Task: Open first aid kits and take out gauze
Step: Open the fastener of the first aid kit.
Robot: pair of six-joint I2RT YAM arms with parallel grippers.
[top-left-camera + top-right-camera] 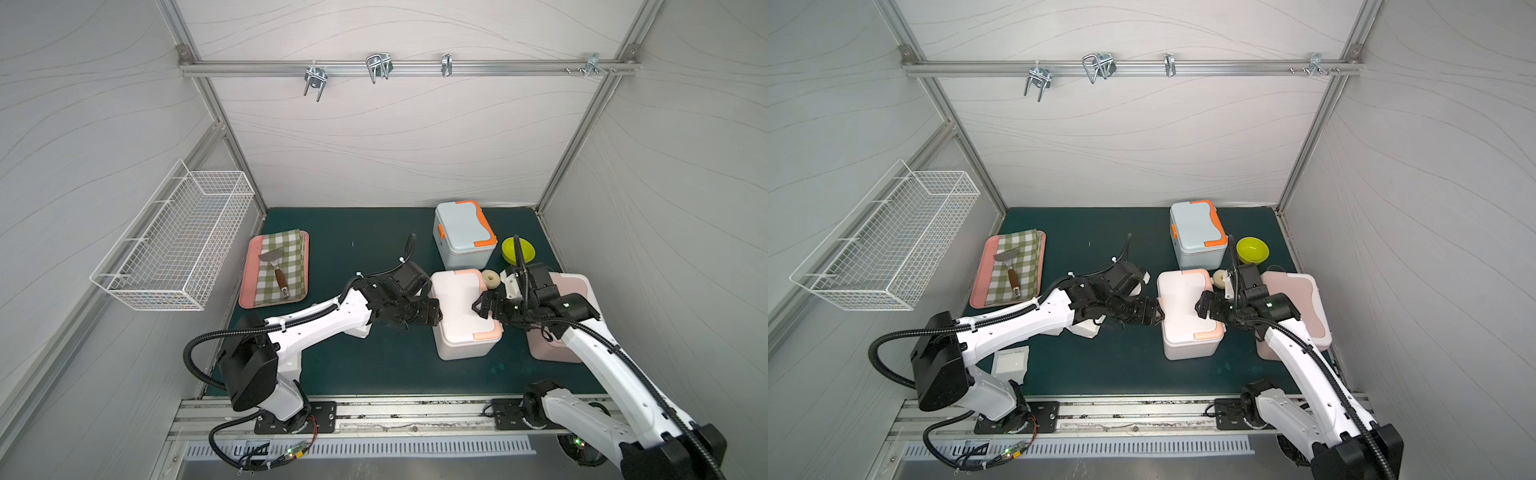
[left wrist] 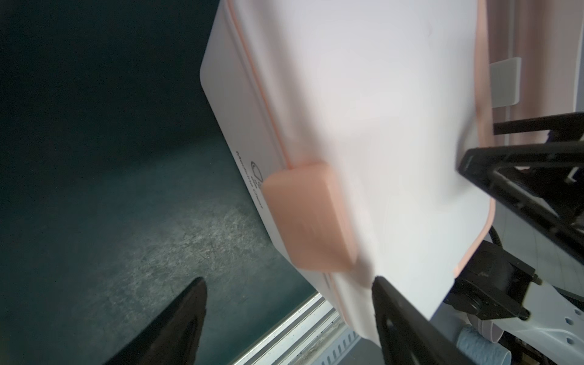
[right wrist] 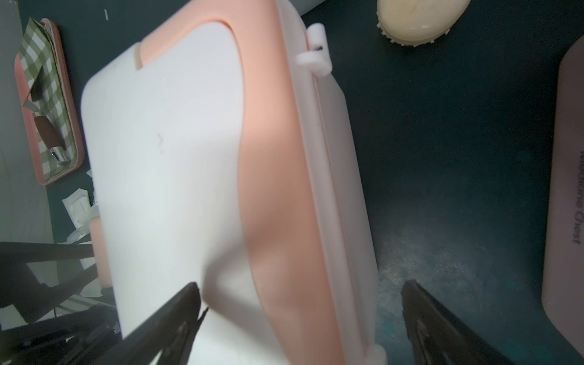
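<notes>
I have both tools at the white kit with peach trim (image 1: pixel 459 299), mid-bench, lid down. My left tool (image 2: pixel 289 282) stands open, jaws astride the peach latch (image 2: pixel 303 218) on the kit's side, though that view is blurred. My right tool (image 3: pixel 302 286) gapes wide too, one finger over the lid, the other out over the bench (image 3: pixel 442 158), gripping nothing. The pale pink kit (image 1: pixel 1300 303) sits under my right arm, the light blue kit (image 1: pixel 463 232) behind. Wrapped gauze (image 1: pixel 1011 361) lies by my left arm's base.
</notes>
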